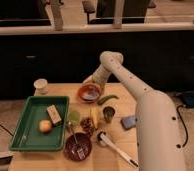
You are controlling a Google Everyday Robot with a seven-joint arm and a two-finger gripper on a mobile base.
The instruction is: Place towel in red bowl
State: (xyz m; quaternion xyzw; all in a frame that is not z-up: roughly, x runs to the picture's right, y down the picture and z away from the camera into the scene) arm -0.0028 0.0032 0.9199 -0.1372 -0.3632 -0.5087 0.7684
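Your gripper (93, 81) hangs at twelve o'clock over the red bowl (80, 93), whether gripping or released I cannot tell, and a pale wad, likely the towel (91, 92), sits inside, so you seem at release: next, lift clear without dragging it.
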